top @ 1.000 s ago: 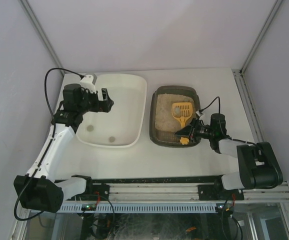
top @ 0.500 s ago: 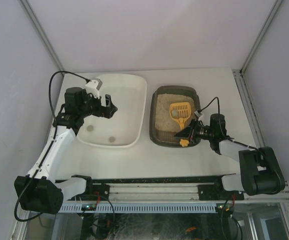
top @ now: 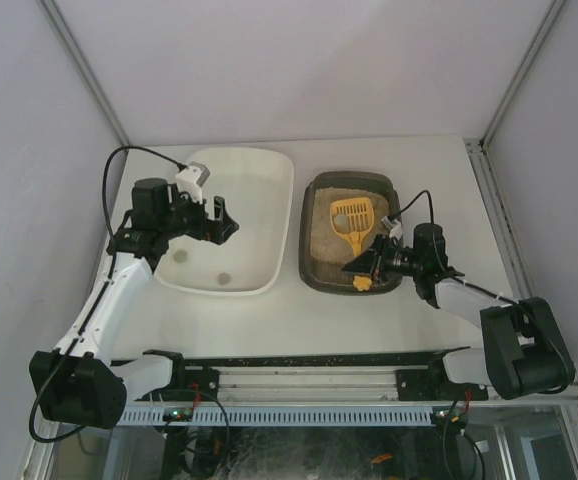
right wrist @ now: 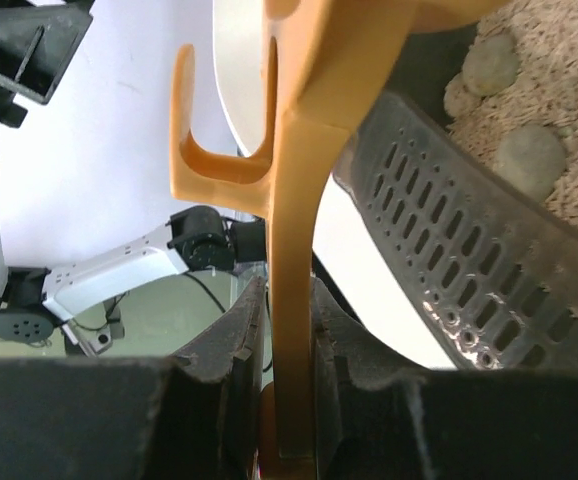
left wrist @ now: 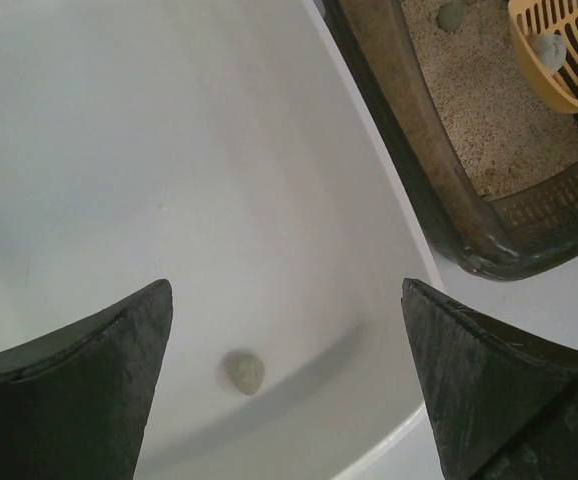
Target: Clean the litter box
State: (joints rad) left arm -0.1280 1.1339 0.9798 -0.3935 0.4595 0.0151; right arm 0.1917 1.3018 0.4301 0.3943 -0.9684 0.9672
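The dark brown-grey litter box point(top: 310, 262) with sandy litter sits right of centre; it also shows in the left wrist view point(left wrist: 439, 190). My right gripper point(top: 369, 263) is shut on the handle of a yellow slotted scoop point(top: 352, 217), whose head is over the litter and carries a grey clump point(top: 341, 220). The handle point(right wrist: 297, 300) runs up between my fingers in the right wrist view. More clumps point(right wrist: 529, 160) lie on the litter. My left gripper point(top: 224, 220) is open and empty over the white tub point(top: 269, 270).
The white tub point(left wrist: 389, 440) left of the litter box holds two grey clumps, one near the front point(top: 224, 278) and one at the left point(top: 180, 257). A metal rail point(top: 299, 360) runs along the table's near edge. Grey walls close in both sides.
My right gripper has moved the scoop left and farther back over the litter, a clump riding in it. My left gripper has shifted slightly right over the tub.
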